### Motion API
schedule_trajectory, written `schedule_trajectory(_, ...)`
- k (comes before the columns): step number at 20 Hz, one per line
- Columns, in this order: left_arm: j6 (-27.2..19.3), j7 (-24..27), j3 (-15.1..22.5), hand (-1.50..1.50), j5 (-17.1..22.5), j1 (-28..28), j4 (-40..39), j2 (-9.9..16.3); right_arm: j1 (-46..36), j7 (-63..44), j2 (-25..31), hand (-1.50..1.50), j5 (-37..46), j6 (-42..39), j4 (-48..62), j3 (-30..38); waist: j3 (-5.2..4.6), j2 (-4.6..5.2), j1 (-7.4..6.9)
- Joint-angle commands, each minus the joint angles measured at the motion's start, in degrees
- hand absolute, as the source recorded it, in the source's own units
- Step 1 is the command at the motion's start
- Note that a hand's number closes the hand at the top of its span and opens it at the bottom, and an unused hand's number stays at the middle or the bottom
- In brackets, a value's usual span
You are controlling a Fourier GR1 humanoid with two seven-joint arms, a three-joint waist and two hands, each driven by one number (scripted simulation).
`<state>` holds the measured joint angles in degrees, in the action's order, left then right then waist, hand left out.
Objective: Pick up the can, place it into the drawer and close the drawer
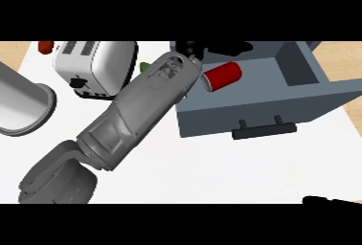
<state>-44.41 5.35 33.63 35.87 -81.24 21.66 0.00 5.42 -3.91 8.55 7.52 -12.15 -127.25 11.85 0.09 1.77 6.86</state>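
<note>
At the near edge of the head view, low on the right, a dark sliver of the right hand point(331, 200) shows; whether its fingers are spread or curled cannot be told. It is well apart from the work, so it looks parked, not engaged.

From the lower left, the left forearm point(138, 112) runs diagonally up across the white counter point(233, 167) toward the drawer point(254, 103). The drawer is pulled out, its black handle point(263, 130) facing the robot, which leaves its grey interior exposed from above.

Inside, at the left end, lies the red can point(223, 75) on its side, its pale end turned toward the forearm. The left hand point(216, 48) sits just beyond the wrist, over the drawer's far left corner and close to the can. The top edge of the picture cuts off much of it, so whether its fingers pinch the can or have let go cannot be told. The can appears to be in the drawer, so closing remains.

Nothing else is visible in the drawer.

Farther left stand a white toaster point(96, 67) and part of a steel pot point(21, 103).
</note>
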Motion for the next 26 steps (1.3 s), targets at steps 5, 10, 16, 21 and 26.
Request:
schedule_trajectory(5, -1.6, 2.7, -0.9, -1.50, 4.2, -0.3, 2.1, 0.0, -2.5, 3.1, 3.3, -1.50, 12.5, 0.8, -1.3, -4.0, -0.02, -0.28, -1.34)
schedule_trajectory(10, -4.6, 0.2, 0.9, -1.50, 4.5, -2.8, 3.4, 0.0, -5.4, 3.6, 6.8, -1.50, 24.5, 1.8, 3.6, -7.6, -0.01, -0.78, -3.02)
schedule_trajectory(16, -1.8, -1.0, -0.4, -1.50, 4.0, -2.5, 2.6, 0.0, -6.8, 2.8, 6.9, -1.50, 39.8, 5.4, 9.9, -15.0, -0.09, -1.40, -6.24)
schedule_trajectory(21, -4.0, -1.2, -0.1, -1.50, 2.3, -1.8, 4.4, 0.0, -10.6, 3.8, 5.7, -1.50, 49.2, 10.4, 21.3, -18.7, -0.07, -1.57, -7.29)
schedule_trajectory(26, -4.3, -5.2, 1.1, -1.50, 0.0, 1.7, 10.7, 3.6, -11.0, 6.2, 1.5, -1.50, 52.6, 20.4, 32.0, -18.2, -0.05, -2.05, -8.21)
